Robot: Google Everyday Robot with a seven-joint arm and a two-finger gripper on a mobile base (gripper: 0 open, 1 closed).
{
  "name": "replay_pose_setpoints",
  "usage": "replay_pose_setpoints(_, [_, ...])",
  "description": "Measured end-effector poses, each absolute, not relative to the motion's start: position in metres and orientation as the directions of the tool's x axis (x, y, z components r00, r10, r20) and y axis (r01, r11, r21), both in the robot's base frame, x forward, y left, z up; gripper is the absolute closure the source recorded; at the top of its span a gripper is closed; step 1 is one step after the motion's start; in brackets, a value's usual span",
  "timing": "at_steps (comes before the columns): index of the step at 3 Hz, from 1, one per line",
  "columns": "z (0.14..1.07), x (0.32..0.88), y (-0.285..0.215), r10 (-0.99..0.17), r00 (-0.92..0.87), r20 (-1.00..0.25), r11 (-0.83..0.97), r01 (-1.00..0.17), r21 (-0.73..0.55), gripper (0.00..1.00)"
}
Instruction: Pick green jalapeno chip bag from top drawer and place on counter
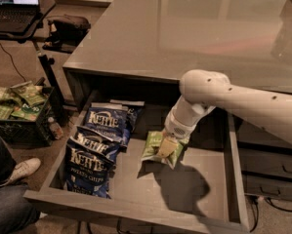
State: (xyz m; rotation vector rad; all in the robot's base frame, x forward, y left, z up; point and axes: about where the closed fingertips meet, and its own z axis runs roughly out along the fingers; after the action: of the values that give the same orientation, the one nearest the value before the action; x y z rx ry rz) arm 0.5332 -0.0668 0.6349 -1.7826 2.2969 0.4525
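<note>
Several blue bags (pixel 94 160) lie beside the green jalapeno chip bag (pixel 152 143) under the tool (pixel 167 148), grip unclear.

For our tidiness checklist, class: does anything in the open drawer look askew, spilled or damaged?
Nothing looks spilled. The green jalapeno chip bag is tilted mid-drawer at the gripper, and the dark blue bags overlap one another along the left side of the top drawer.

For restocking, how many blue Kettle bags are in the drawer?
4 blue bags, left in the drawer: front, middle, two at the back; others may hide beneath; gripper at the green bag.
</note>
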Motion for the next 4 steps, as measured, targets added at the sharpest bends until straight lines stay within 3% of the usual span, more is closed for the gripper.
replay_pose_setpoints(4, [0.774, 0.526, -0.134, -0.849, -0.348, -0.397, 0.396, -0.917, -0.043, 1.0])
